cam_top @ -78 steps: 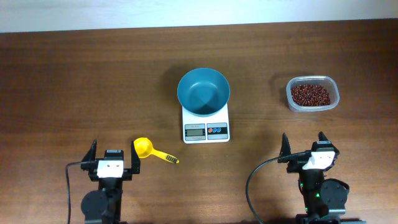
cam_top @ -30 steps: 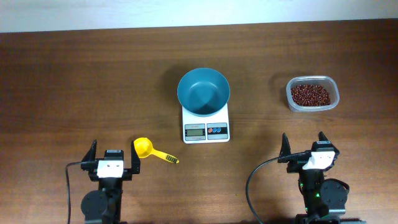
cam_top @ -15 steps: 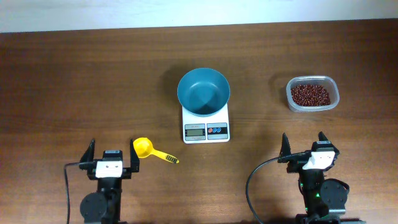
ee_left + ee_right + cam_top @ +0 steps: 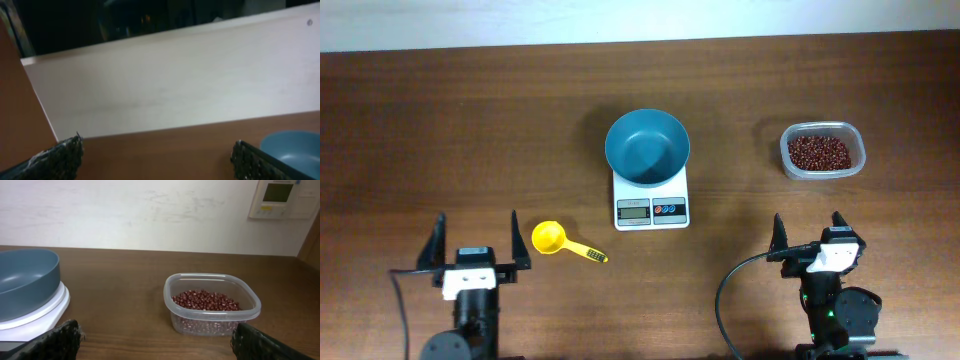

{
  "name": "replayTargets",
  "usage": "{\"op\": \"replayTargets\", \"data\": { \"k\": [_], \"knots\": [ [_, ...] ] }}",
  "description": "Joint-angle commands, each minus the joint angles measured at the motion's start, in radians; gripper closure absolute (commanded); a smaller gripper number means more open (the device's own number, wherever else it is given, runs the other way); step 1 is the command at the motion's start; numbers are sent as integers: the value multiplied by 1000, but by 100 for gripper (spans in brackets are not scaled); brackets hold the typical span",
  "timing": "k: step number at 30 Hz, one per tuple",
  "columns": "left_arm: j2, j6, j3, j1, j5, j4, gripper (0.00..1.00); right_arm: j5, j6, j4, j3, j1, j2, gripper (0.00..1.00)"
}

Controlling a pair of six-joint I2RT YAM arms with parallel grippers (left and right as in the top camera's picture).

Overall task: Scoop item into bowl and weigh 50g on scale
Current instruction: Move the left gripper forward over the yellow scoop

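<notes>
The teal-blue bowl (image 4: 647, 147) stands empty on the white scale (image 4: 651, 199) at the table's middle. The red-brown beans (image 4: 819, 152) lie in a clear plastic tub (image 4: 823, 131) at the right; the right wrist view shows the beans (image 4: 205, 300) and the bowl (image 4: 25, 282). A yellow scoop (image 4: 560, 242) lies on the table left of the scale. My left gripper (image 4: 475, 248) is open and empty, just left of the scoop. My right gripper (image 4: 810, 235) is open and empty near the front edge, well below the tub. The left wrist view shows the bowl's rim (image 4: 295, 150).
The brown wooden table (image 4: 470, 130) ends at a white wall along its far edge. A black cable (image 4: 725, 300) loops beside the right arm's base.
My left gripper has shifted left and up and its fingers have spread wider. The right arm, scoop, bowl and tub have not moved.
</notes>
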Motion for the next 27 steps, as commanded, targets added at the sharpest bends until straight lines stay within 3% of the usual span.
{"op": "replayTargets", "data": {
  "k": [1,7,13,19,27],
  "knots": [
    [123,-33,200,6,-11,-94,1,5,-3,0,-9,8,-8,1],
    [367,-84,537,6,-2,-397,2,5,-3,0,-9,8,-8,1],
    [487,-85,721,6,-2,-664,1,5,-3,0,-9,8,-8,1],
    [502,-172,748,6,24,-871,1,5,-3,0,-9,8,-8,1],
    [502,-175,748,6,304,-1041,1,5,-3,0,-9,8,-8,1]
  ]
}}
